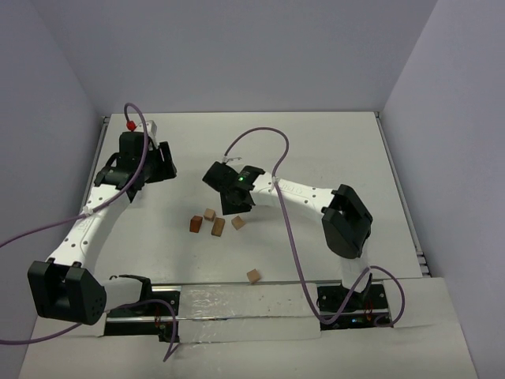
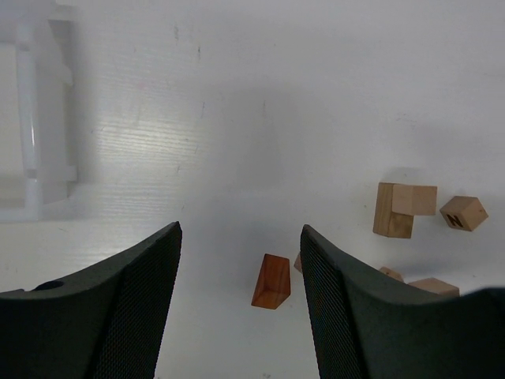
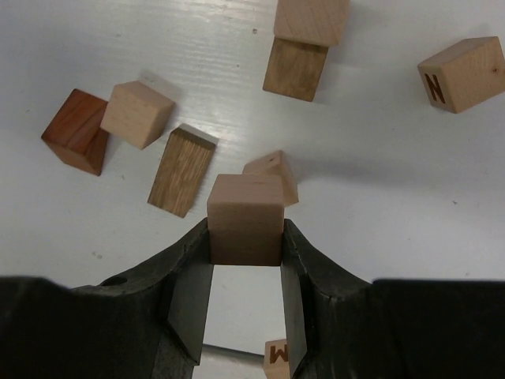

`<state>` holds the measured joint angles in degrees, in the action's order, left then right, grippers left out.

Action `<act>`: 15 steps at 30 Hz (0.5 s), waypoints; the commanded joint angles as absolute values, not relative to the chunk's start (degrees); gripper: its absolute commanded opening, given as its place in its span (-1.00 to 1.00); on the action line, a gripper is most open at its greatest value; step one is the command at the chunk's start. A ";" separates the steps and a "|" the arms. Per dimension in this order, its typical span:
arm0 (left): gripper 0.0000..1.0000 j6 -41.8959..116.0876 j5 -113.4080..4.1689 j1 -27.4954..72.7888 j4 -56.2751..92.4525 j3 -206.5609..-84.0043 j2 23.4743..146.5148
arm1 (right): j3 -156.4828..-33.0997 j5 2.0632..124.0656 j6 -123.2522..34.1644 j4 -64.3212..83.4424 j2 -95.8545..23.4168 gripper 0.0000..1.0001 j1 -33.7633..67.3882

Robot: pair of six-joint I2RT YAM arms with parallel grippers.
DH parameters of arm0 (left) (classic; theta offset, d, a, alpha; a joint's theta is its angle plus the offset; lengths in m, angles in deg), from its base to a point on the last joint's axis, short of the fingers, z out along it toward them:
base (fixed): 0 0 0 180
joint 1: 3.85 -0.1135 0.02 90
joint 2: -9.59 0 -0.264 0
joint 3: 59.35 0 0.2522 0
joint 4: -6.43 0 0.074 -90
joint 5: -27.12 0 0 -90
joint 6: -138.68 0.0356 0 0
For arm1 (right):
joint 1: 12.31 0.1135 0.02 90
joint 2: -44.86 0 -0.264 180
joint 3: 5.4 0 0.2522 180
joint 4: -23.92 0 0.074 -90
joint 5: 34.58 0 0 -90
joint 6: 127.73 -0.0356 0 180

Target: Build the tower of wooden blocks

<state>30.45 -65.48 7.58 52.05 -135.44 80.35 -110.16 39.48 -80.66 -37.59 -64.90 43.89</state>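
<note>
Currently, one tan wood block (image 3: 245,207) is clamped by the right gripper (image 3: 245,235); eight other wood blocks (image 3: 138,114) are counted loose on the table (image 3: 379,197). The left gripper (image 2: 241,237) is held apart.

A white counter (image 1: 316,142) with faint wood grain fills the middle, boxed in by plain pale lavender walls: the back wall (image 1: 237,47) at 12 o'clock, the left wall (image 1: 39,118) at 9, the right wall (image 1: 465,118) at 3. A thin metal rail (image 1: 400,189) edges the counter at 3 o'clock. The light is soft and even.
</note>
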 commanded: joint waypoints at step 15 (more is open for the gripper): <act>0.36 31.21 -55.97 6.55 47.99 -140.73 82.33 | -116.42 40.86 -81.24 -34.64 -71.12 -0.92 38.16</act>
